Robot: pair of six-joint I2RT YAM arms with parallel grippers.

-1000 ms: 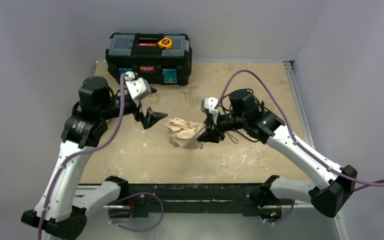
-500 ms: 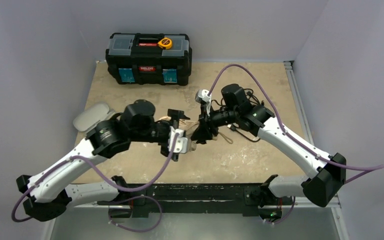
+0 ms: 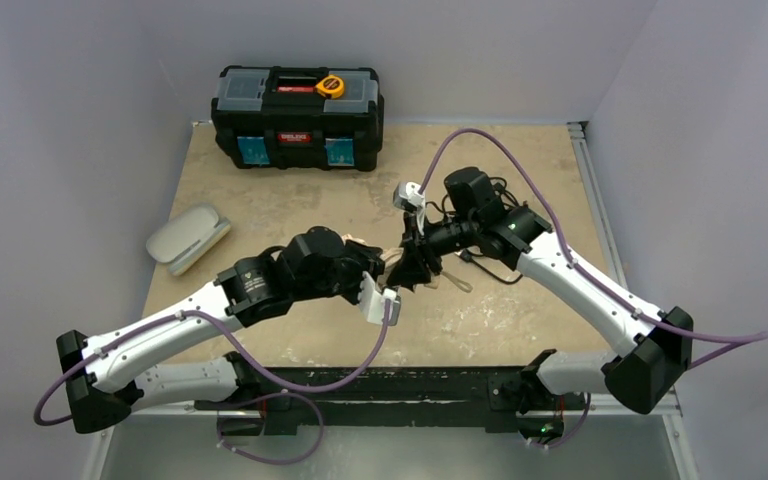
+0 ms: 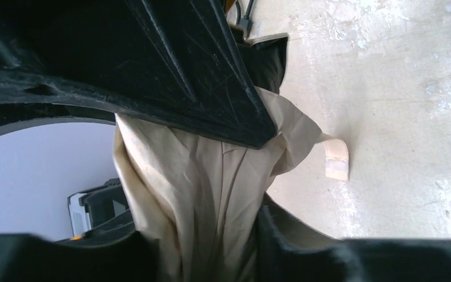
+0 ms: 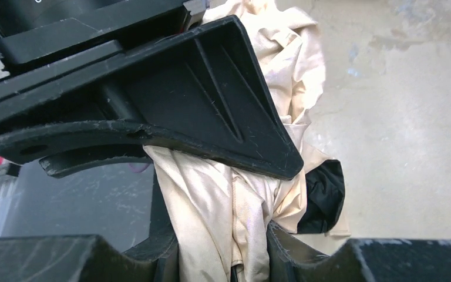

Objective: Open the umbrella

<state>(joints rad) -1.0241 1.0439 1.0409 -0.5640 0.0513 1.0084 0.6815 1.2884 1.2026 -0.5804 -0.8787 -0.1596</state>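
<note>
On the middle of the desk [image 3: 520,180], which is a worn beige board between pale walls, the two arms meet tip to tip. The left arm [image 3: 160,330] reaches from the near left corner toward the centre, and the right arm [image 3: 580,290] bends in from the near right side. At the far edge of the desk stands a black toolbox [image 3: 297,118], well apart from both arms. The umbrella [image 4: 199,194] is folded and hangs as a crumpled beige bundle between the two wrists, near the desk centre; in the top view the arms hide most of it. The left end effector [image 4: 252,182] is closed on the umbrella, with beige fabric squeezed between its upper and lower black fingers. The right end effector [image 5: 282,200] is also clamped on the fabric, and in the right wrist view a fold of the black lining [image 5: 323,194] shows just beside the lower finger. Whether the bundle touches the desk I cannot tell. A flat grey case [image 3: 187,237] lies near the left edge of the desk, apart from the left arm. A short tan strap [image 4: 336,160] comes out of the fabric and its end hangs above the desk. A small orange tape measure [image 3: 330,86] sits on top of the toolbox.
</note>
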